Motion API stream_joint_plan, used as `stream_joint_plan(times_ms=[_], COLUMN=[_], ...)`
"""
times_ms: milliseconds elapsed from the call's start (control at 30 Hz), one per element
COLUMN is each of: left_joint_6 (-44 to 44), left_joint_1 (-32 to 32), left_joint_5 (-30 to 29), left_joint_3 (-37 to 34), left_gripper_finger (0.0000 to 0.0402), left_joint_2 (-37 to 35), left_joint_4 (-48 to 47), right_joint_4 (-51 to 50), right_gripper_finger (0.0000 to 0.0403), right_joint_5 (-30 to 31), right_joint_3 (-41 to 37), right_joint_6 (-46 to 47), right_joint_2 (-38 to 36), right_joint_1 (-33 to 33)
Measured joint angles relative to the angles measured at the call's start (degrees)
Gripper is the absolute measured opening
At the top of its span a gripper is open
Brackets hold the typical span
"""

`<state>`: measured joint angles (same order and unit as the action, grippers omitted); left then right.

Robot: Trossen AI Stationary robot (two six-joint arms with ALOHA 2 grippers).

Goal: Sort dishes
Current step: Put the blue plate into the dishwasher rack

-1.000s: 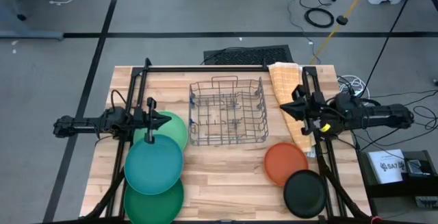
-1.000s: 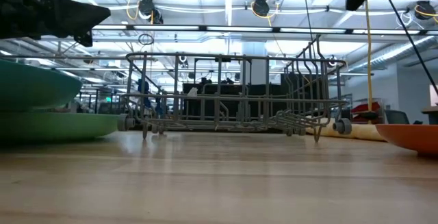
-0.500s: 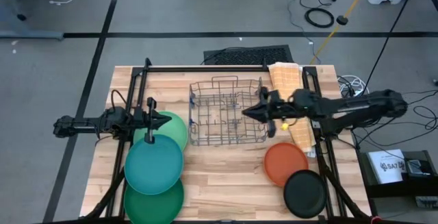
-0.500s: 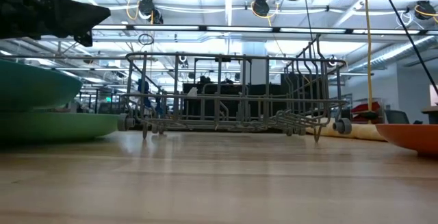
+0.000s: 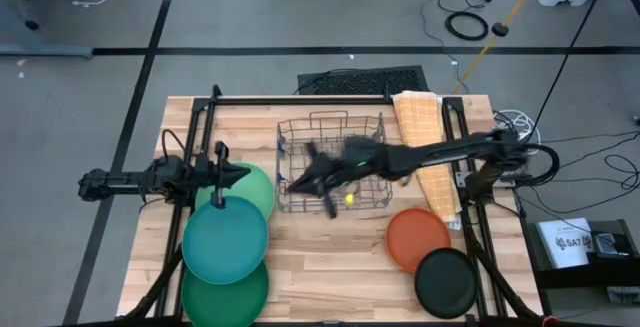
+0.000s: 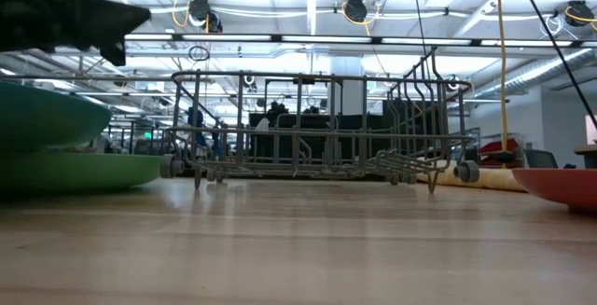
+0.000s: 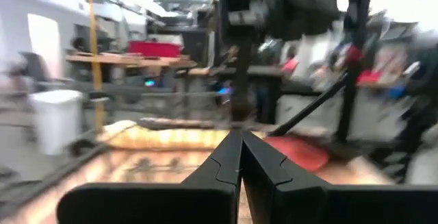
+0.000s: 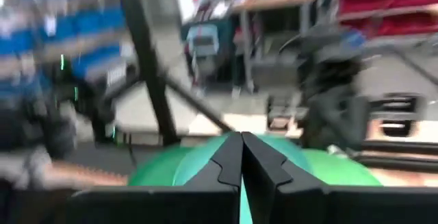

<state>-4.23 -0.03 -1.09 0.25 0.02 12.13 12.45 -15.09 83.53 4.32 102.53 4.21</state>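
Wooden table scene: right gripper, fingers closed and empty, over the wire rack, teal plate beyond; left gripper closed, empty.

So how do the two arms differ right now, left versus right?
The left gripper sits by the light green plate, its arm drawn back at the table's left edge; the right gripper is stretched far across, over the wire rack. The left looks sharp, the right motion-blurred. Both have fingers shut, holding nothing.
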Motion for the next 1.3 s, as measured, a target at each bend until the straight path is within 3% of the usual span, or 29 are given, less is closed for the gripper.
stream_joint_plan(times_ms=[333, 500, 733, 1300], left_joint_6=[-11.3, -12.0, -12.0, -12.0], left_joint_1=[0.0, 0.0, 0.0, 0.0], left_joint_5=[5.1, 5.5, 5.5, 5.5], left_joint_3=[0.3, 1.5, 2.5, 2.6], left_gripper_finger=[0.0015, 0.0015, 0.0015, 0.0015], left_joint_2=[0.0, 0.0, 0.0, 0.0], left_joint_4=[4.0, 4.5, 4.6, 5.5], right_joint_4=[-32.3, -40.1, -39.5, -30.2], right_gripper_finger=[0.0106, 0.0160, 0.0191, 0.0192], right_joint_5=[0.7, 7.2, 15.1, 22.7], right_joint_3=[33.9, 43.5, 46.2, 46.2], right_joint_6=[-20.4, -29.1, -37.5, -46.0], right_joint_2=[23.3, 31.2, 36.3, 42.0], right_joint_1=[5.6, 8.0, 10.4, 14.0])
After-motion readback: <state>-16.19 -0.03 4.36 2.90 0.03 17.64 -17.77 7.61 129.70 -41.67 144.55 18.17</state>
